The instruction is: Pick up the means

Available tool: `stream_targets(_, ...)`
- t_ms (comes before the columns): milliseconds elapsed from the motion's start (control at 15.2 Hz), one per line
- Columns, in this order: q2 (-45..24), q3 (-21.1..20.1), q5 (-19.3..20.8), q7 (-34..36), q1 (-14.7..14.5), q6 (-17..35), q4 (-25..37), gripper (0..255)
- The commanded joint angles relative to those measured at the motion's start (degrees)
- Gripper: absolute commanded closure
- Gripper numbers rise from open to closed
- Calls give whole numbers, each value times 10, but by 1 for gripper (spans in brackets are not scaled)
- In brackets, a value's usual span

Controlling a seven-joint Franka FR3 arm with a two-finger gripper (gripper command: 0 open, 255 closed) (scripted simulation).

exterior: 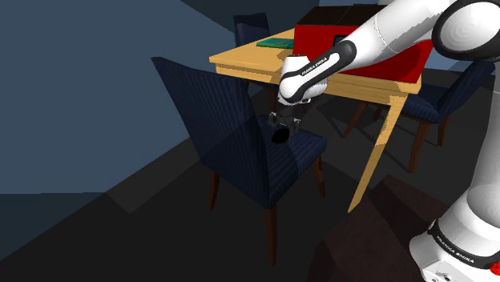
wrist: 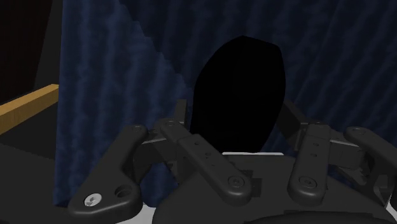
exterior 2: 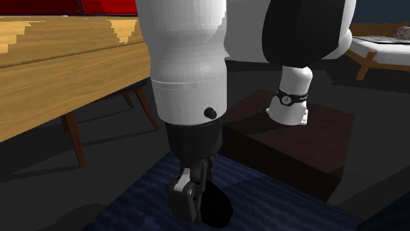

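Observation:
A plain black oval object (exterior: 280, 137) hangs at the tip of my gripper (exterior: 284, 128), just above the seat of a dark blue chair (exterior: 240, 136). In the wrist view the black object (wrist: 240, 89) stands between the two fingers, which flank it closely on both sides, with blue chair fabric (wrist: 114, 95) behind it. In the second exterior view the gripper (exterior 2: 197, 200) points down with the black object (exterior 2: 218, 209) at its end, close over the blue seat (exterior 2: 144, 207). The gripper is shut on this object.
A wooden table (exterior: 248, 62) stands right behind the chair, bearing a red box (exterior: 320, 36) and a green book (exterior: 275, 42). More blue chairs sit at the far end (exterior: 251, 28) and the shoulder view's right (exterior: 441, 96). My dark stand (exterior 2: 289, 141) is near.

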State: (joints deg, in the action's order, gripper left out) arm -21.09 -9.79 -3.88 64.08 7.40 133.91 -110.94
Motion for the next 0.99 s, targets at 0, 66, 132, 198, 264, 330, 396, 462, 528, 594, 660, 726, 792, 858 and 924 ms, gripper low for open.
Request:
stream_targets(0,-2,0,0,-1,0,2,0,255)
stream_targets(66,-2,0,0,-1,0,2,0,255)
stream_targets(132,-1,0,0,-1,0,2,-1,255)
stream_targets(198,-1,0,0,-1,1,1,-1,255)
stream_targets(264,-1,0,0,-1,1,1,-1,255)
stream_targets(330,-1,0,0,-1,1,1,-1,255)
stream_targets(396,0,0,0,-2,1,1,-2,255)
stream_targets(462,0,0,0,-2,1,1,-1,255)
stream_targets(528,-1,0,0,1,-1,2,-1,255)
stream_targets(594,4,0,0,1,0,-5,1,255)
stream_targets(660,8,-1,-1,1,0,-11,2,255)
stream_targets(726,13,-1,-1,1,0,-17,4,255)
stream_targets(792,17,-1,-2,2,1,-24,6,255)
stream_targets(858,21,-1,-2,2,1,-30,9,255)
stream_targets(924,25,-2,-2,2,1,-37,11,255)
